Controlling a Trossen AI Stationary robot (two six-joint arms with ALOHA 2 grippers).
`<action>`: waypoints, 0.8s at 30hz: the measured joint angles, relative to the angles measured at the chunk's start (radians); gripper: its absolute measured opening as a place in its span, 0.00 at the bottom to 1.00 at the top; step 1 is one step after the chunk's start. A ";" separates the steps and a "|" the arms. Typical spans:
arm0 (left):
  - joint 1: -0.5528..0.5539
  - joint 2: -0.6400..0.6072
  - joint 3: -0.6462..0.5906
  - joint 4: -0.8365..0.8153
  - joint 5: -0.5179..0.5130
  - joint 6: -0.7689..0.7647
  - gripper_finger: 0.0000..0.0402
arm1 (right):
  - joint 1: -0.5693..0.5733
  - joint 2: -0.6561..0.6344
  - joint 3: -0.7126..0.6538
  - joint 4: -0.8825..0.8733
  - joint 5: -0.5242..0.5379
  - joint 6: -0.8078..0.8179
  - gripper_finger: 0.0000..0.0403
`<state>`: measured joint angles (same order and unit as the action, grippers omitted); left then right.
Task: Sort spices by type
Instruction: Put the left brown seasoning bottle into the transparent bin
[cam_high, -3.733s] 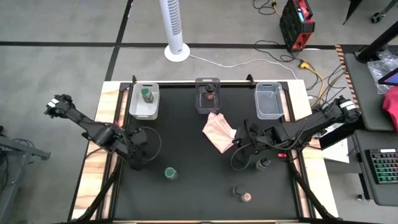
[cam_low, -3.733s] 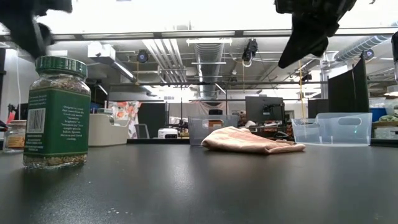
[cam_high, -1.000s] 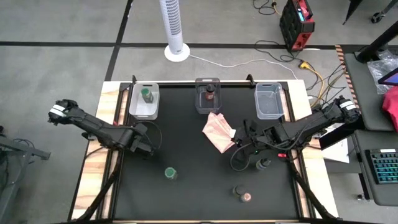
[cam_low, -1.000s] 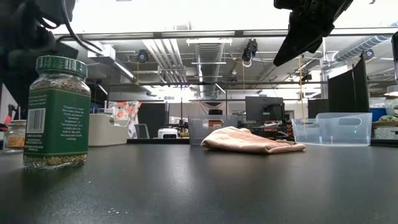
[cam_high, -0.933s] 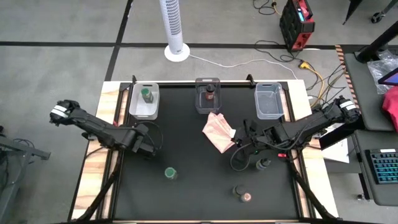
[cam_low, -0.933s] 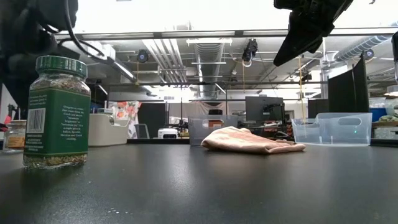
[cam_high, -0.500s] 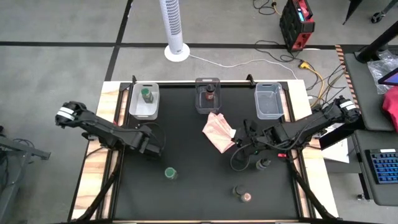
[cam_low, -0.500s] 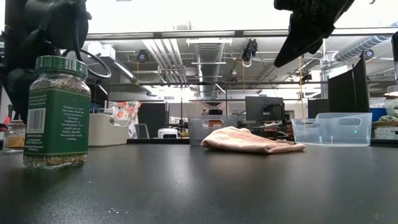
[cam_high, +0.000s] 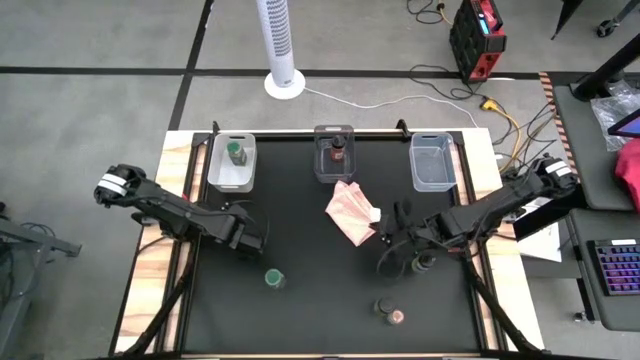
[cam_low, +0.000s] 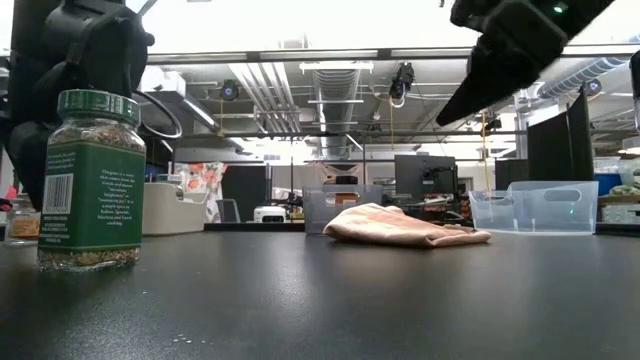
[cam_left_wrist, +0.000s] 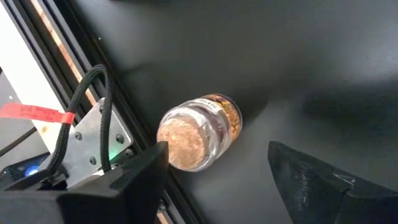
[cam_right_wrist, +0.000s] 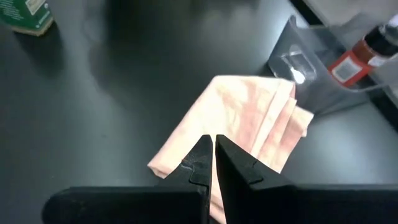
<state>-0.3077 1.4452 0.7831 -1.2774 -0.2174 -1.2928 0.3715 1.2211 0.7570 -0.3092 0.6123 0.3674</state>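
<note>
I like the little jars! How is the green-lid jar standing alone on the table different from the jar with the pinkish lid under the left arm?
The green-lid jar stands upright, alone; the pinkish-lid jar also stands upright at the table's edge, in front of the open left gripper. The green-lid jar wears a green label and holds greenish-brown flakes; the pinkish-lid jar has a pale label and orange-brown bits. Both are small, round, clear jars.

Robotics lab, exposed ceiling ducts (cam_low: 340, 95), computer monitors (cam_low: 425, 175), taped concrete floor (cam_high: 100, 100), tower fan (cam_high: 279, 45)
</note>
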 joint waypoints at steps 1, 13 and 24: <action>0.000 0.005 0.000 0.005 0.000 0.005 0.65 | 0.014 0.000 -0.014 0.019 0.024 -0.010 0.03; 0.000 0.031 0.000 0.022 0.001 0.020 0.65 | 0.080 0.000 -0.064 0.074 0.122 0.015 0.03; -0.001 0.031 0.000 0.034 0.015 0.028 0.65 | 0.080 0.000 -0.064 0.083 0.124 0.014 0.03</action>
<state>-0.3084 1.4757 0.7830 -1.2432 -0.2021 -1.2648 0.4519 1.2213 0.6926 -0.2260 0.7361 0.3817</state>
